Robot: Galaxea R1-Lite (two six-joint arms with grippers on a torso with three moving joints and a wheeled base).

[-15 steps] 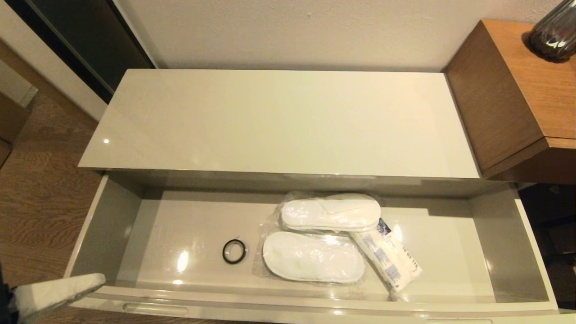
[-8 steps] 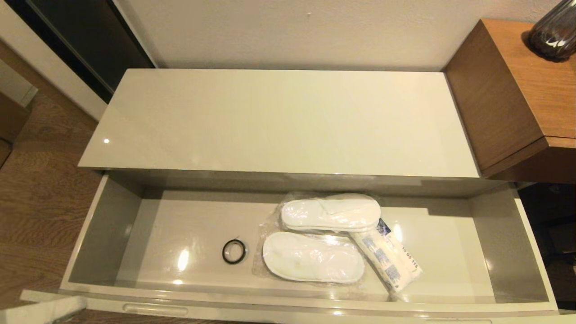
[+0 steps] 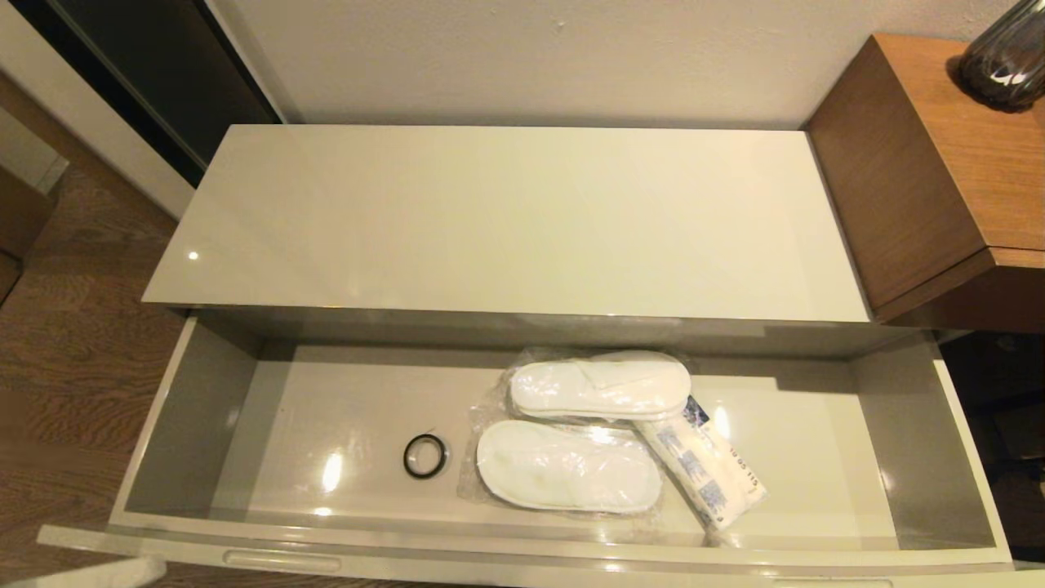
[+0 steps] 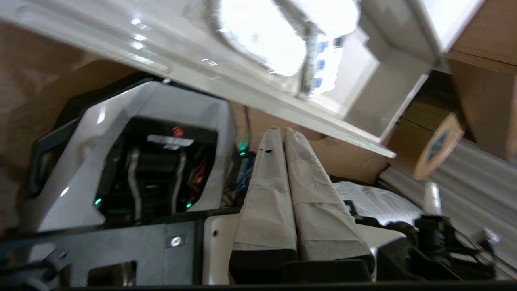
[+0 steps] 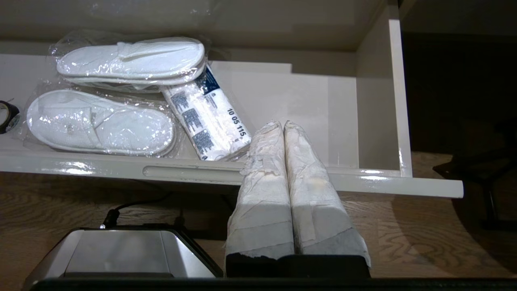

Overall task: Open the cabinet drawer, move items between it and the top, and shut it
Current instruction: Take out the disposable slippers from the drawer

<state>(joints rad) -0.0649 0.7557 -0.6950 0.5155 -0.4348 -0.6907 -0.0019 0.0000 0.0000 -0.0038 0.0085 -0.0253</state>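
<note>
The cabinet drawer (image 3: pixel 188 425) stands pulled wide open below the bare glossy top (image 3: pixel 506 220). On its floor lie the wrapped white slippers (image 3: pixel 588 425) (image 5: pixel 117 93), and the white packet with blue print (image 3: pixel 702 474) (image 5: pixel 206 117) leans against them. My left gripper (image 4: pixel 281 130) is shut and empty, low in front of the drawer's left end; only a sliver of it (image 3: pixel 106 573) shows in the head view. My right gripper (image 5: pixel 282 123) is shut and empty, just outside the drawer front (image 5: pixel 194 171), near the packet.
A small black ring (image 3: pixel 424 456) lies on the drawer floor left of the slippers. A taller brown wooden desk (image 3: pixel 939 171) with a dark vase (image 3: pixel 1008 57) stands to the right. Wood floor (image 3: pixel 65 351) lies to the left, and the robot's base (image 4: pixel 133 161) sits below.
My left gripper has dropped back from the drawer's front left corner and nearly left the head view. The drawer and its contents stayed put.
</note>
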